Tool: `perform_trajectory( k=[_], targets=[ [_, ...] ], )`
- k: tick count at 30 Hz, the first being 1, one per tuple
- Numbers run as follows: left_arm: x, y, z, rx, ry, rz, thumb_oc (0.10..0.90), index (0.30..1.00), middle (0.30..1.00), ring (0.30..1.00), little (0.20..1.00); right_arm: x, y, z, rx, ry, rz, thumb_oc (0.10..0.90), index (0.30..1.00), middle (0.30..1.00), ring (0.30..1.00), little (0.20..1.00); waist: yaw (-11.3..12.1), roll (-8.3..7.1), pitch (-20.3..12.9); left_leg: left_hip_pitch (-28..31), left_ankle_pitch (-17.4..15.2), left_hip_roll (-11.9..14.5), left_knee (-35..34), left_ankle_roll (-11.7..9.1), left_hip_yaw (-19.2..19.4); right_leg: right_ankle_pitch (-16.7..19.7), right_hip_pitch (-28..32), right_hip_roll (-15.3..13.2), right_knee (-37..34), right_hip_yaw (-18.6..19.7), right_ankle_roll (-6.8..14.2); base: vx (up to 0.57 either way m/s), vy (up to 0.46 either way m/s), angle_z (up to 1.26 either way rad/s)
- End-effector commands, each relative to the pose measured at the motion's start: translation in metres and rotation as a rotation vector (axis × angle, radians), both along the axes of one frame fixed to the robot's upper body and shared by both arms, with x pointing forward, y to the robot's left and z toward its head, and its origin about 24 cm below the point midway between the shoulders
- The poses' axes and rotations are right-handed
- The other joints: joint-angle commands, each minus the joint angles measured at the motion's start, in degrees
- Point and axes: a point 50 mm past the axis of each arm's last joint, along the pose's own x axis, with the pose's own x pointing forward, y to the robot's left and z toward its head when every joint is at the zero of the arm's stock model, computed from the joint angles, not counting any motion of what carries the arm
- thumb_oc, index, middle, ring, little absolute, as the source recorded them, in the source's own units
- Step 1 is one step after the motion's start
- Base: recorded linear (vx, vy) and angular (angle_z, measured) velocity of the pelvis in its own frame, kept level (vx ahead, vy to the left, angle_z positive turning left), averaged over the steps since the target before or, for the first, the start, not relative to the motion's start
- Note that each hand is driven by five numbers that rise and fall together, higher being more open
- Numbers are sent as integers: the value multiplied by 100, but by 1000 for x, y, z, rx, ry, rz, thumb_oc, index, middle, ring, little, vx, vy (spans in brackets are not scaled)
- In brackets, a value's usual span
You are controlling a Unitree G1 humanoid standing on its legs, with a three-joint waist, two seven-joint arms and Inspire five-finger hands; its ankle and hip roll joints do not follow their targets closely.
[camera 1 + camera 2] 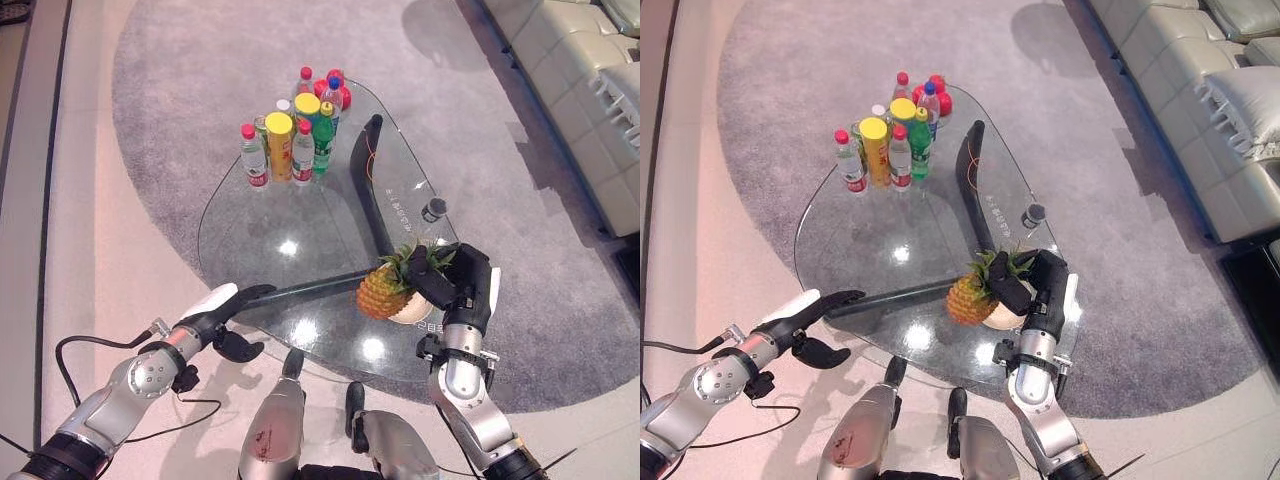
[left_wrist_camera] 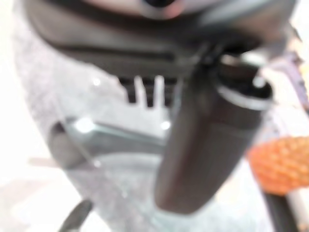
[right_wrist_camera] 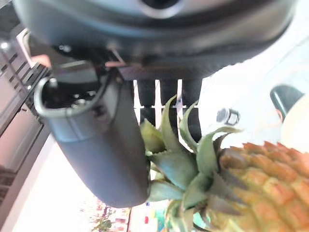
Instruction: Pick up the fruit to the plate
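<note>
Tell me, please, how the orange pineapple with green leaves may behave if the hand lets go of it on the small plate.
The orange pineapple with green leaves is held tilted above the small pale plate, so it probably could roll off. The right hand is closed around its leafy crown, which may bend. Its scaly skin looks rough, so slipping seems unlikely.

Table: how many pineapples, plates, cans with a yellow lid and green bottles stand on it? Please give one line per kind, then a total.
pineapple: 0
plate: 1
cans with a yellow lid: 2
green bottle: 1
Total: 4
</note>
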Motion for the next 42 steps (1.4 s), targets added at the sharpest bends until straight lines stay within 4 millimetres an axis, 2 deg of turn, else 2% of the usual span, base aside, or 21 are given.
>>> perform_trajectory(
  k=[1, 7, 14, 17, 24, 29, 34, 42],
  targets=[
    [9, 5, 28, -57, -144, 18, 800, 900, 900, 900, 900, 8, -10, 80, -39, -427, -51, 100, 300, 300, 300, 200, -61, 118, -168, 641, -437, -400, -42, 368, -32, 777, -579, 334, 202, -265, 496, 0, 0, 0],
    [8, 6, 22, -61, -117, 19, 800, 900, 900, 900, 900, 11, -10, 82, -123, -441, -132, 100, 300, 300, 300, 200, -45, 143, -191, 598, -435, -393, -64, 372, -16, 756, -635, 347, 220, -262, 496, -6, 1, 0],
    [14, 6, 26, -46, -128, 13, 800, 900, 900, 900, 900, 21, -9, 83, -218, -453, -254, 100, 300, 300, 300, 200, 15, 117, -153, 369, -446, -351, 56, 356, -4, 753, -792, 358, 279, -287, 495, -35, -23, -1],
    [17, 9, 33, -40, -130, 17, 800, 900, 900, 900, 900, 24, -6, 85, -212, -481, -312, 100, 300, 300, 300, 200, 33, 103, -153, 249, -470, -334, 93, 350, 2, 747, -878, 369, 299, -291, 511, -30, -22, 2],
    [31, 11, 49, -52, -189, -6, 800, 900, 900, 900, 900, 45, 4, 106, -331, -533, -384, 100, 300, 300, 300, 200, 64, 209, -153, -308, -479, -384, 83, 328, 29, 694, -1366, 351, 312, -328, 510, -133, 34, -1],
    [41, 10, 58, -53, -239, -1, 800, 900, 900, 900, 900, 53, 8, 110, -336, -550, -393, 100, 300, 300, 300, 200, 64, 173, -153, -603, -499, -400, 61, 320, 64, 660, -1601, 356, 259, -308, 500, -120, 18, 3],
    [55, 3, 72, -72, -308, -16, 800, 900, 900, 900, 900, 64, 15, 123, -416, -591, -418, 100, 300, 300, 300, 200, 56, 186, -153, -1043, -537, -423, 81, 256, 115, 615, -1920, 335, 171, -309, 459, -159, 39, -1],
    [72, -11, 83, -104, -388, -23, 800, 900, 900, 900, 900, 77, 13, 141, -460, -624, -427, 100, 300, 300, 300, 200, -4, 222, -153, -1582, -602, -470, 129, 178, 121, 585, -2403, 288, 124, -274, 361, -126, 56, 0]
  ],
)
